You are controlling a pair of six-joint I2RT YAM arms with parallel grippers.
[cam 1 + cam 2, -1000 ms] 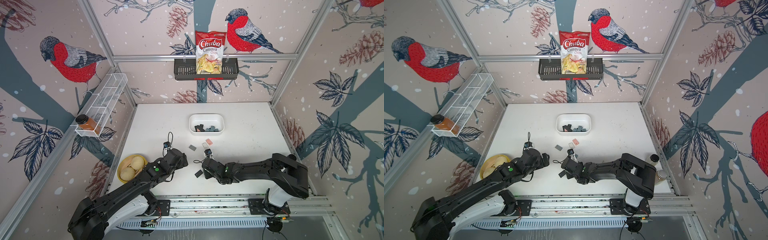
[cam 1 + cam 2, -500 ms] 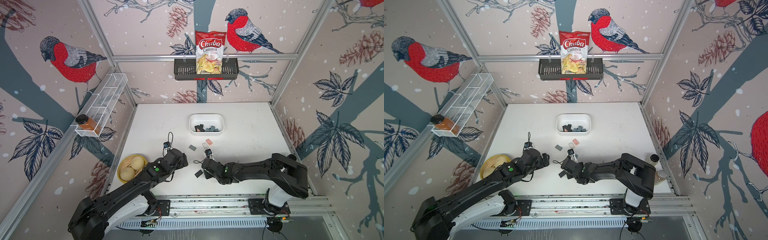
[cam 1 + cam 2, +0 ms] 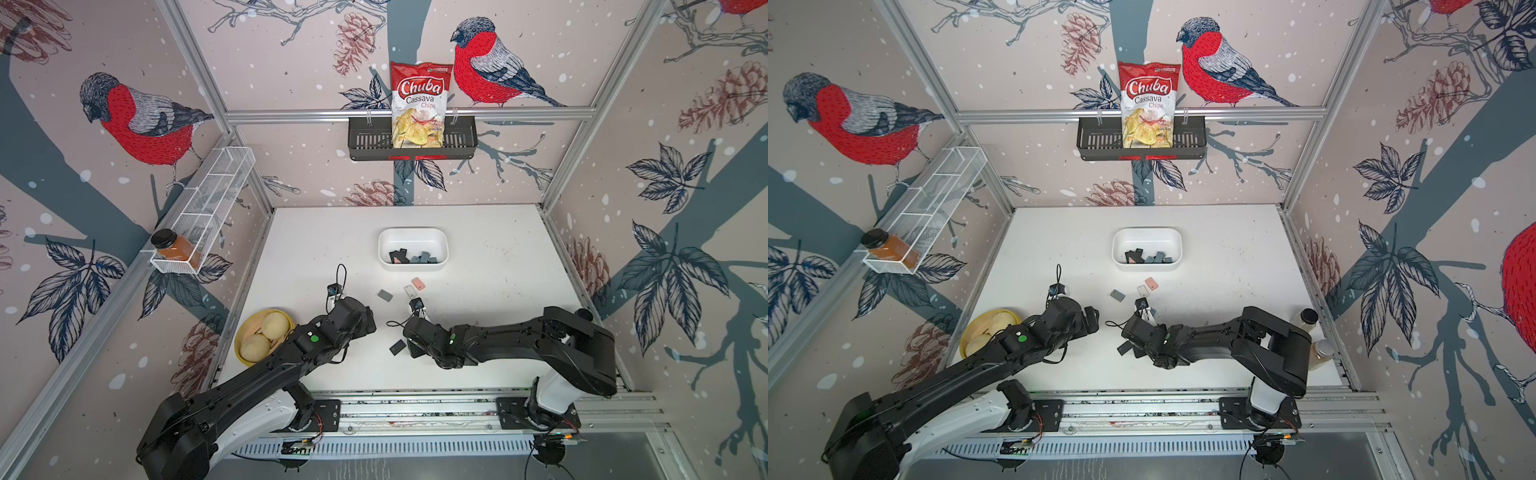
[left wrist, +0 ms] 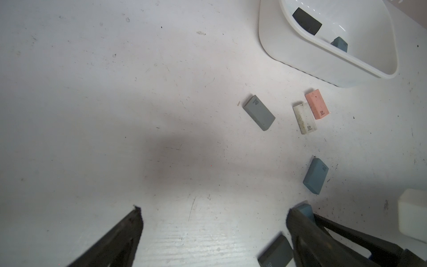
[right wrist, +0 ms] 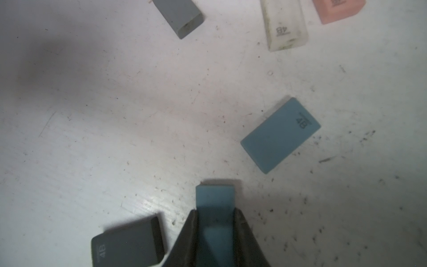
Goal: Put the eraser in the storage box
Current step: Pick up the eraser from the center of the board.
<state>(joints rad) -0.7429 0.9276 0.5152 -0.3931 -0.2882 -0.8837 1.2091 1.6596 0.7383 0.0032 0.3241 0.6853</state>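
Right wrist view is showing the right gripper (image 5: pixel 216 211) squeezing the gripped blue eraser (image 5: pixel 213 196) between both fingers. One short end is sticking out past the tips and casting a narrow shadow on the white table (image 5: pixel 115 104); whether it is touching the surface I cannot tell. Just beside the fingers a dark grey eraser (image 5: pixel 127 242) stamped 4B is lying flat. A loose blue eraser (image 5: pixel 280 135) is lying near on the other side, apart from the fingers. Farther off, a grey eraser (image 5: pixel 179 16) is lying alone, while a white eraser (image 5: pixel 285 27) and a pink eraser (image 5: pixel 338 9) are lying close together.

Left wrist view is showing the left gripper (image 4: pixel 213 211) hanging over bare table, its fingers spread wide with nothing between them.

In both top views the storage box (image 3: pixel 412 230) is sitting toward the far middle of the table, holding several dark and bluish erasers. It is standing well apart from the right gripper, with the grey, white and pink erasers lying between them, so the gripped blue eraser is sitting outside the box, over the near part of the table.
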